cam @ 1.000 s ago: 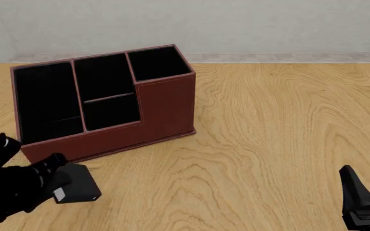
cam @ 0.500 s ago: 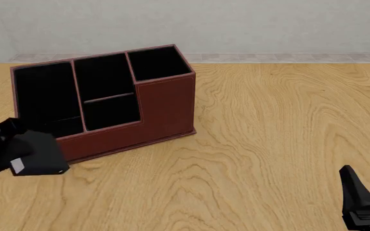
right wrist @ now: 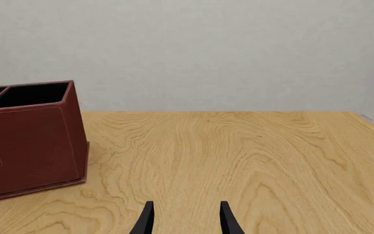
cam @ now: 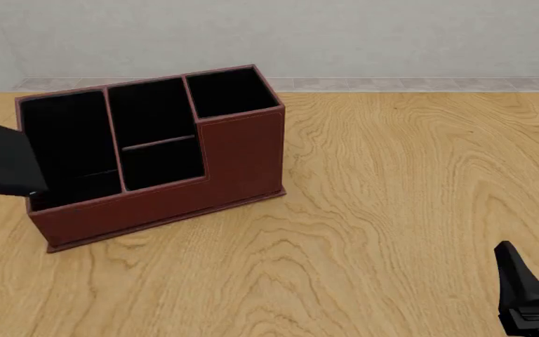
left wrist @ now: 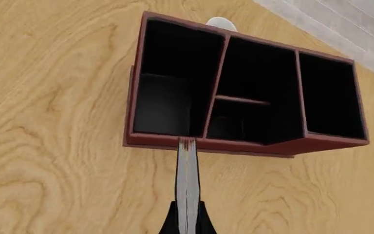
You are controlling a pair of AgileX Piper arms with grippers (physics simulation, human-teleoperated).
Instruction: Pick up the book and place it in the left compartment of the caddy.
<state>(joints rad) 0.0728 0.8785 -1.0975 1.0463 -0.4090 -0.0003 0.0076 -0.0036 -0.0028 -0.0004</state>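
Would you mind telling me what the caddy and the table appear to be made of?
Caddy: looks like reddish-brown leather or leatherette, matte, with pale stitch lines along its edges; the inside is matte black. Table: light wood or wood-look laminate, with swirling grain and a smooth low sheen.

Right fingers [right wrist: 147, 220] parted, left arm raised

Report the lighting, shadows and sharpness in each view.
Front view: flat, even light, soft shadow under the caddy, all sharp. Left wrist view: the book shows edge-on, crisp; the compartments read near-black. Right wrist view: no glare, the right gripper is in clear focus.
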